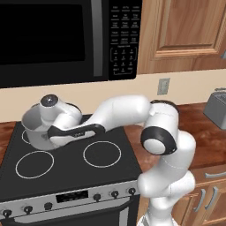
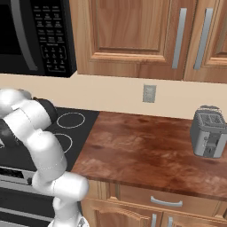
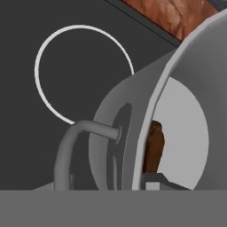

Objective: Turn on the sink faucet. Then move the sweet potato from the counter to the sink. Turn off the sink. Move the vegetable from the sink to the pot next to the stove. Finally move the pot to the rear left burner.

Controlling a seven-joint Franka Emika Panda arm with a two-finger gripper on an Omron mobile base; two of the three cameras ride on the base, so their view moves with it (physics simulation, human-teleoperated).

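Observation:
A grey pot (image 1: 32, 125) is at the rear left of the black stove (image 1: 70, 170), over the back left burner. Whether it rests on the glass or hangs just above it I cannot tell. My gripper (image 1: 46, 132) reaches in from the right and is shut on the pot's near wall. In the hand view the gripper (image 3: 111, 184) straddles the pot (image 3: 108, 133), with one fingertip (image 3: 154, 181) inside the rim. The brown sweet potato (image 3: 154, 145) lies inside the pot. The pot's looped side handle (image 3: 66, 150) sticks out to the front right.
A black microwave (image 1: 53, 39) hangs low above the stove. Two front burner rings (image 1: 34, 164) lie bare, with a row of knobs (image 1: 95, 196) below them. To the right run a wooden counter (image 2: 142, 146) and a toaster (image 2: 208, 133), under wooden wall cabinets (image 2: 128, 35).

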